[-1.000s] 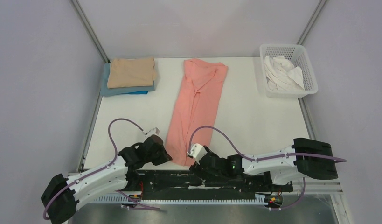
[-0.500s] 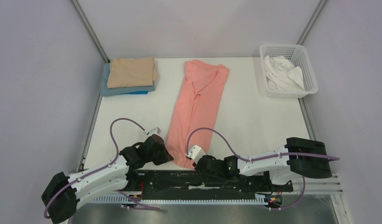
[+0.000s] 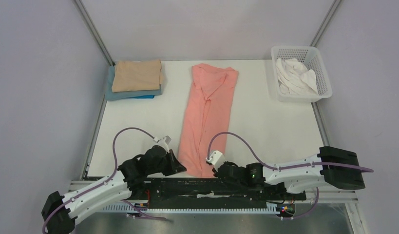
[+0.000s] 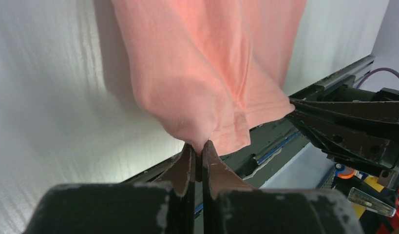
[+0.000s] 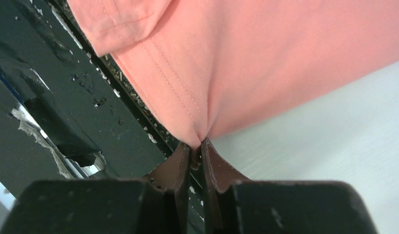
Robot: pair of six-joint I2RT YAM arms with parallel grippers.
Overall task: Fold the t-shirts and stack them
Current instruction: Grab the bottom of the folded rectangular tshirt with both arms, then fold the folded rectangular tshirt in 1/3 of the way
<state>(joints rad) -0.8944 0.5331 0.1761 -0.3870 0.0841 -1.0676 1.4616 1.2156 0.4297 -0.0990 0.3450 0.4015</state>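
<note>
Top external view shows two shirts done. The tan shirt (image 3: 137,75) is folded and lies on top of the folded blue shirt (image 3: 111,91) in the far left corner of the table (image 3: 134,126). The white shirt (image 3: 294,75) is a crumpled heap inside the basket (image 3: 325,83) at the far right, so nobody has folded it yet. The salmon-pink shirt (image 3: 209,109) lies in the middle of the table as one long thin strip, running from the far side to the near edge. I think its sides are tucked in, but it has not been folded short yet, and it is not on the pile. So about half the job looks done. The left gripper (image 4: 198,147) is pinched tight on the near left corner of the pink shirt, and a little tuck of cloth pokes up between its jaws. The right gripper (image 5: 196,145) is pinched tight on the near right corner in the same way, right at the stitched hem. Both corners sit at the near edge of the table, just above the black rail (image 3: 187,185), and the rest of the shirt stretches away from the jaws across the table.
</note>
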